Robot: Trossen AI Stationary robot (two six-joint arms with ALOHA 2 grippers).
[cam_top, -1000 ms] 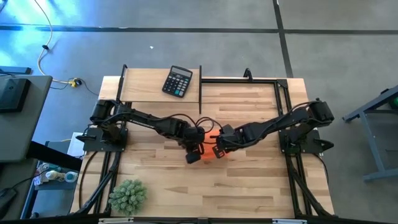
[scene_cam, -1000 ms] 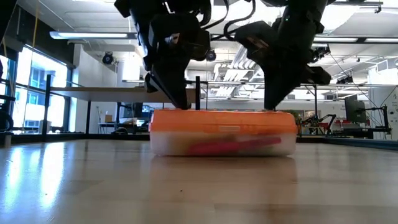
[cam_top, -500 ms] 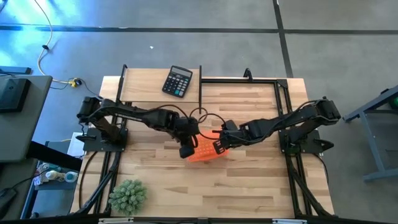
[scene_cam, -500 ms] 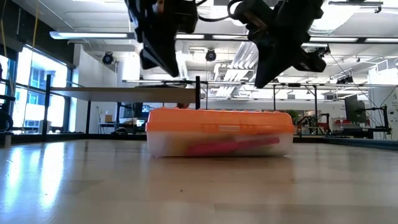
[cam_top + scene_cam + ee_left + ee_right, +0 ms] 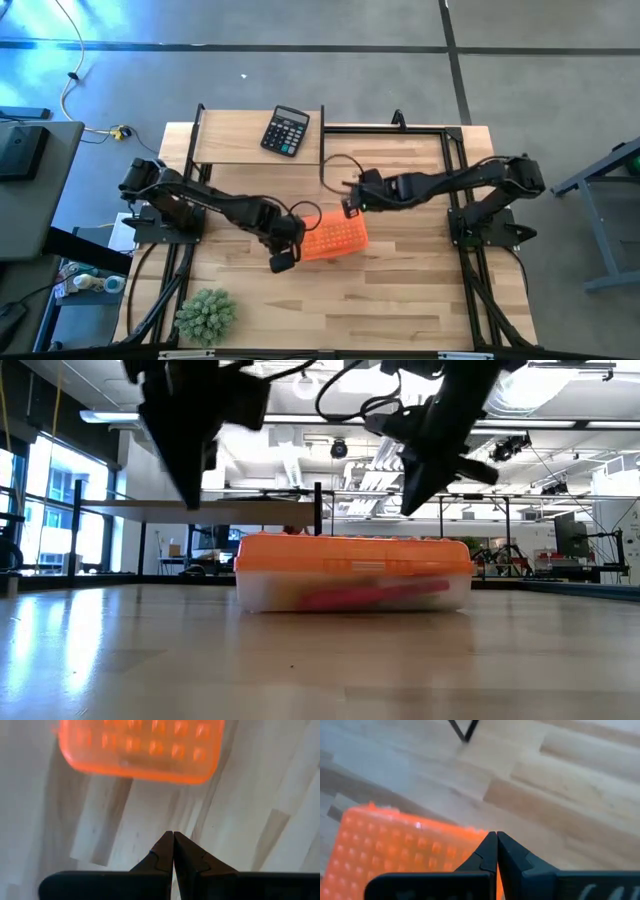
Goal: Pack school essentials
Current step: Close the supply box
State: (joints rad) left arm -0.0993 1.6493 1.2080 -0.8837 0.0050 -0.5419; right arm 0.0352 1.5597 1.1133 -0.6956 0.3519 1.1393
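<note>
**Orange-lidded box sits shut on the table, both arms clear of it**

At the table's near left corner stands a green spiky plant. The left gripper hangs just off the box's left edge, above the wood, its fingers pressed together and holding nothing. In the low view that gripper shows as a dark shape up and to the left of the box, not touching it.

In the middle of the table lies the box, with a studded orange lid closed over a clear base. Through the base a red, long shape can be seen lying inside; what it is cannot be told.

A black calculator rests on the raised wooden shelf at the table's far left, well apart from the box.

The right gripper hovers over the box's far right corner, fingers together and empty. From the low view this gripper hangs above the lid with a gap between.
</note>
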